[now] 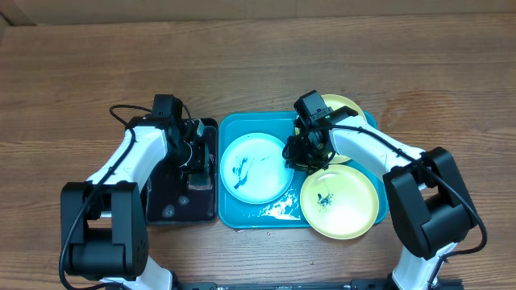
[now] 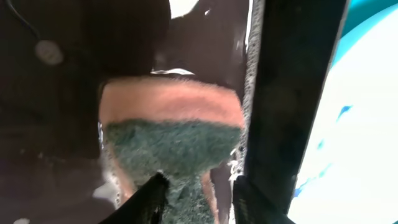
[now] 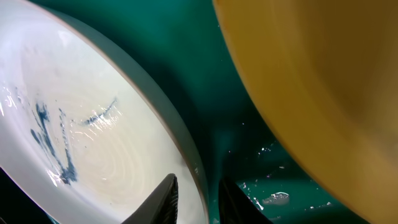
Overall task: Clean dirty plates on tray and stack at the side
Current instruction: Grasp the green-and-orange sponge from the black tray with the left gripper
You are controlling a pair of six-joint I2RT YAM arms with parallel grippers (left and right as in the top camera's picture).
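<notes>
The turquoise tray [image 1: 234, 121] holds a pale blue plate [image 1: 254, 165] with dark blue smudges. A yellow-green plate [image 1: 339, 201] with a dark smudge sits at the tray's front right. A second yellow-green plate [image 1: 348, 106] lies at the back right, partly under my right arm. My right gripper [image 1: 297, 155] straddles the pale blue plate's right rim [image 3: 186, 143], one finger inside the plate and one outside, part open around it [image 3: 198, 182]. My left gripper [image 1: 193, 153] is over the black tray [image 1: 173, 201], part open above a green and orange sponge [image 2: 171, 137].
White foam [image 1: 278, 209] lies in the tray's front part, with wet spots in the right wrist view [image 3: 273, 198]. A yellow-green plate lies close beside my right gripper. Bare wooden table [image 1: 258, 56] surrounds both trays.
</notes>
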